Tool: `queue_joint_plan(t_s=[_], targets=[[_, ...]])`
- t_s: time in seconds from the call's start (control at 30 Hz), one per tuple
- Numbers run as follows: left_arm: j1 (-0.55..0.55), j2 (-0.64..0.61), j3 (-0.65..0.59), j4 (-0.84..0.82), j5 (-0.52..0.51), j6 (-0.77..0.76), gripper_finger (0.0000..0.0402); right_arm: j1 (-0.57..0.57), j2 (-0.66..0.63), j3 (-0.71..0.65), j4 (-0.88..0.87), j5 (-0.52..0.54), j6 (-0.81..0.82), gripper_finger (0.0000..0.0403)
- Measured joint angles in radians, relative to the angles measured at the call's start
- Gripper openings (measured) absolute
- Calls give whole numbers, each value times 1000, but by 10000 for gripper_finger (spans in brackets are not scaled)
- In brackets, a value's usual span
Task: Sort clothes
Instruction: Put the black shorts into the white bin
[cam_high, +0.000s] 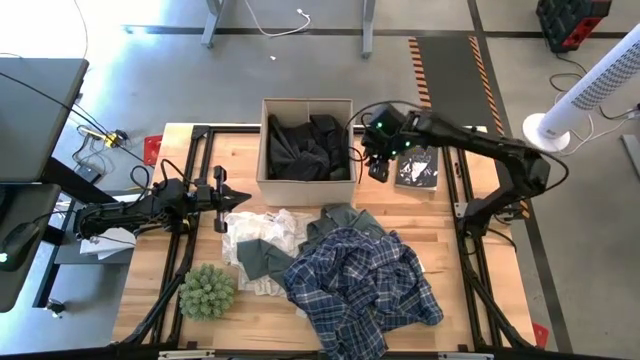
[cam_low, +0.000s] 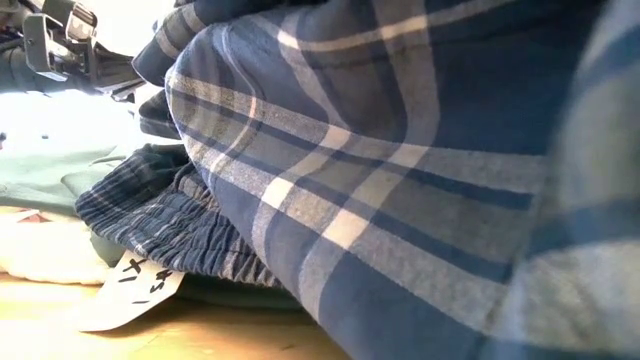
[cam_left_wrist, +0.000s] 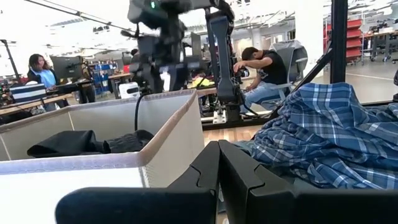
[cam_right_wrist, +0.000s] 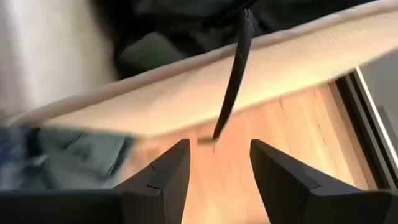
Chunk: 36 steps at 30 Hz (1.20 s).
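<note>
The blue-and-white plaid garment (cam_high: 360, 285) lies crumpled over the middle of the desk (cam_high: 480, 300) toward its near edge, overlapping a dark green garment (cam_high: 345, 220) and a white one (cam_high: 262, 232). Black clothes (cam_high: 305, 148) fill the cardboard box (cam_high: 262, 140) at the far edge. The low view is almost filled by plaid folds (cam_low: 400, 180), with a waistband and white tag beneath, which the high view does not show. The left end effector (cam_high: 232, 198), fingers pressed together, reaches level from the left edge beside the box. The right end effector (cam_high: 375, 165), fingers spread and holding nothing, hangs by the box's right wall
</note>
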Motion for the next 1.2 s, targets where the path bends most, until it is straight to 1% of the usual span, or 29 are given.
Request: queue_joint_plan(t_s=[0.13,0.2,0.23,0.3,0.4,0.43,0.53,0.63,0.73,0.8,0.87,0.93,1.03,1.2], targets=[[0,0,0,0,0,0,1,-24,3,-139,240,-8,-7,165],[0,0,0,0,0,0,1,-26,4,-168,311,-9,-18,156],[0,0,0,0,0,0,1,-25,3,-168,329,-8,-20,145],[0,0,0,0,0,0,1,-23,-2,-150,328,4,-19,108],[0,0,0,0,0,0,1,-24,-15,-86,314,40,-2,28],[0,0,0,0,0,0,1,-23,-20,-61,316,48,4,15],[0,0,0,0,0,0,1,-4,-25,33,354,96,58,16],[0,0,0,0,0,0,1,18,-25,105,485,124,77,5],[0,0,0,0,0,0,1,37,-24,124,742,95,98,6],[0,0,0,0,0,0,1,47,-8,122,915,50,131,5],[0,0,0,0,0,0,1,49,19,120,1008,1,159,3],[0,0,0,-1,-1,0,1,50,54,119,1015,-13,173,3],[0,0,0,-1,0,0,1,47,127,118,947,-8,195,6],[0,0,0,0,0,0,1,43,287,117,876,-11,227,7]])
